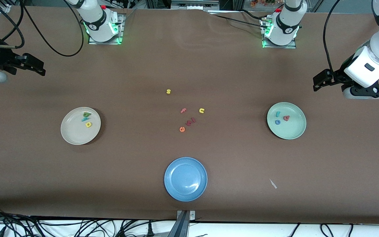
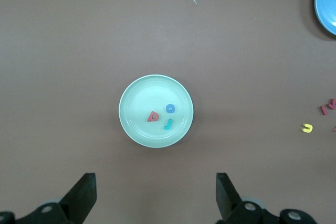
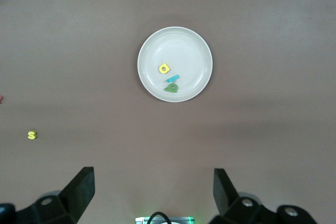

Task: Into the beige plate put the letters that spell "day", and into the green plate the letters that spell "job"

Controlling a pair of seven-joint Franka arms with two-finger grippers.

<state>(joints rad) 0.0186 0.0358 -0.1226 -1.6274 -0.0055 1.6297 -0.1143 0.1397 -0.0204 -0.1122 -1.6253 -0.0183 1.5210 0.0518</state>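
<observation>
The beige plate [image 1: 74, 131] [image 3: 184, 51] lies toward the right arm's end of the table. In it are the dark green "d" [image 1: 86, 114] [image 3: 171, 87], the teal "y" [image 1: 86, 119] [image 3: 173, 78] and the yellow "a" [image 1: 88, 124] [image 3: 164, 68]. The green plate [image 1: 291, 130] [image 2: 152, 95] lies toward the left arm's end and holds the teal "j" [image 1: 277, 114] [image 2: 168, 125], the blue "o" [image 1: 277, 122] [image 2: 170, 108] and the red "b" [image 1: 286, 118] [image 2: 153, 116]. My left gripper [image 1: 318, 82] [image 2: 156, 192] hangs open and empty high over its end of the table. My right gripper [image 1: 39, 67] [image 3: 154, 190] hangs open and empty over the other end.
A blue plate [image 1: 185, 178] sits mid-table, nearest the front camera. Loose letters lie in the middle: a yellow "s" [image 1: 168, 91], a pink "f" [image 1: 183, 110], a yellow "u" [image 1: 201, 110], an orange "e" [image 1: 182, 129] and dark red pieces [image 1: 191, 121]. A white scrap [image 1: 273, 183] lies near the front edge.
</observation>
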